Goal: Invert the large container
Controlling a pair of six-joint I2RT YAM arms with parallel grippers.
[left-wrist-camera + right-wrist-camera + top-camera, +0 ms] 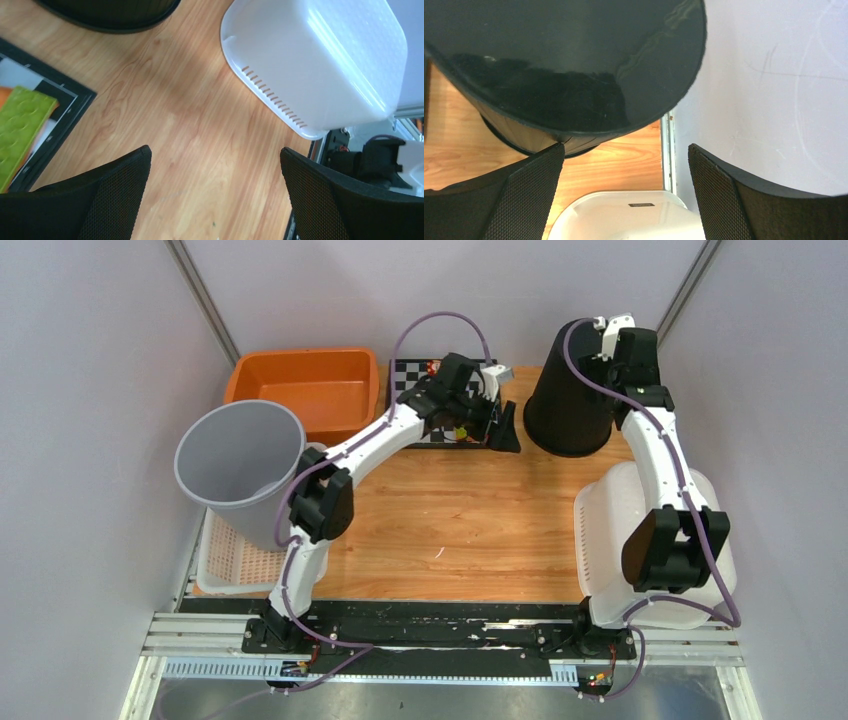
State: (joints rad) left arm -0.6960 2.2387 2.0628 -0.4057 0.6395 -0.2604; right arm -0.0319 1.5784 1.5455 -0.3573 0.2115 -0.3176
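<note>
- One grey bin (240,465) is leaning mouth-up on a white basket (228,565) at the bench's (450,510) left edge.
- Left claw (215,152) is hovering over bare wood, spread wide and gripping nothing.
- Black waste bin (570,390), the large container, is standing mouth-down at the back right.
- Right claw (626,147) is hanging just beside the bin's upturned base, spread wide and holding nothing.
- White tub (610,520) is lying upturned in front of the black bin.
</note>
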